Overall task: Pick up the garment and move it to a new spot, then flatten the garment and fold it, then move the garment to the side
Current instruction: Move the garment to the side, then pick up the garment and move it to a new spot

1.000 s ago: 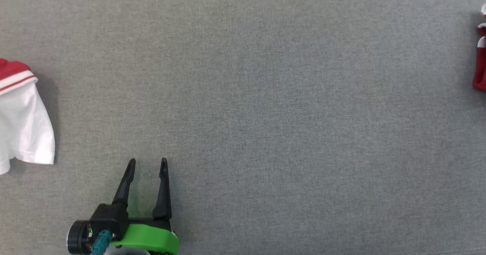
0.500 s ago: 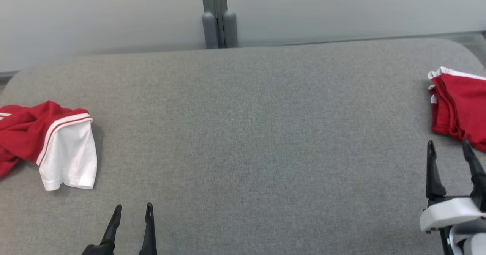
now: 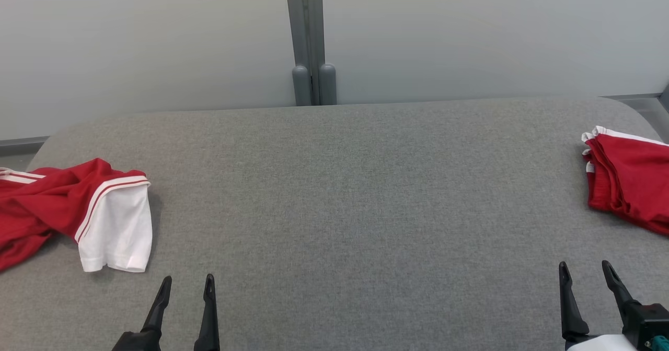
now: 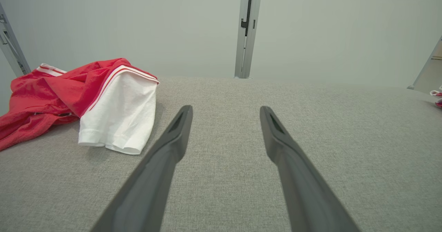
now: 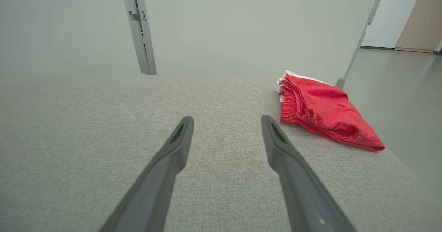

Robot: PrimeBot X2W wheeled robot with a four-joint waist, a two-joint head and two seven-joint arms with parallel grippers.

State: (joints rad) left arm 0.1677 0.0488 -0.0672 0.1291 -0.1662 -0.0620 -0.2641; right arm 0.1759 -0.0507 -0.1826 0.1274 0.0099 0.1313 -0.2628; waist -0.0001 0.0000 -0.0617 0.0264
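Garment [image 3: 78,210] is lying crumpled at the left; left gripper [image 3: 188,278] is hovering near and right gripper [image 3: 584,263] far off at the right, both, jaws wide, empty.

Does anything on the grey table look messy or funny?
Yes. The red-and-white fabric shirt at the left end of the grey cloth-covered table lies crumpled in a heap, one white sleeve sticking out. The red white-trimmed garment at the right end looks neatly folded. Nothing looks spilled or broken.
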